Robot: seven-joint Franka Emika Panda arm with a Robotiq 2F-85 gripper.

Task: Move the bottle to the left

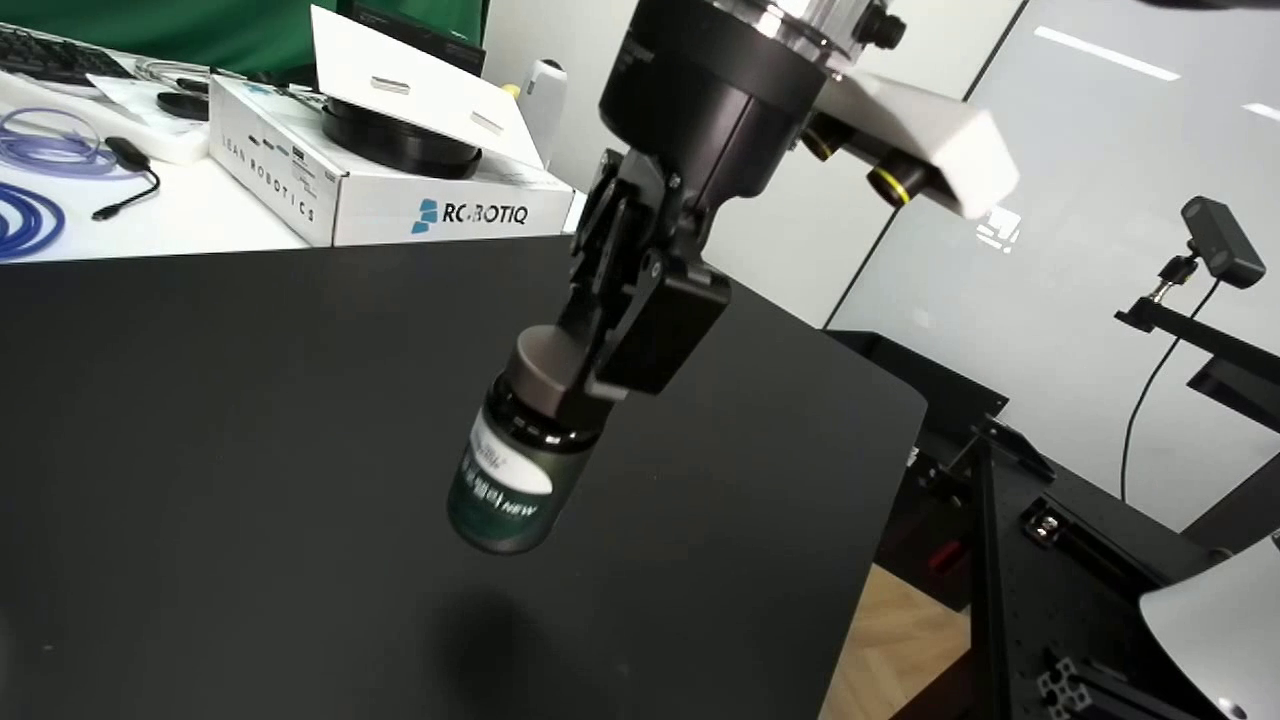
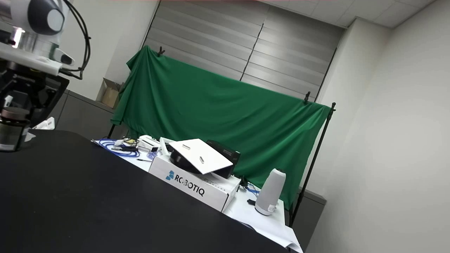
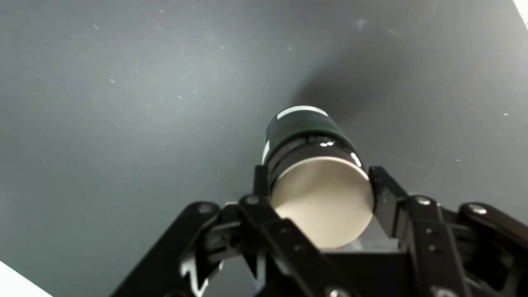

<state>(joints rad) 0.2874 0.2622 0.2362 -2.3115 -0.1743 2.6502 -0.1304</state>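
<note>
The bottle (image 1: 512, 485) is dark and cylindrical, with a green and white label and a pale round cap. My gripper (image 1: 597, 385) is shut on it around the cap. The bottle hangs above the black table (image 1: 250, 450), with a shadow below it, and it looks tilted in this exterior view. In an exterior view the bottle (image 2: 10, 135) is at the left edge, partly cut off, under the gripper (image 2: 26, 109). In the wrist view the bottle (image 3: 321, 202) has its cap between both fingers of the gripper (image 3: 318, 179). Its lower part points away from the camera.
A white Robotiq box (image 1: 455, 210) with a tilted white panel (image 1: 420, 85) on it stands on a white table beyond the black table's edge. Blue cables (image 1: 30, 220) lie beside it. A grey-white device (image 2: 270, 193) stands near the box. A camera on a mount (image 1: 1222, 243) is off to the side.
</note>
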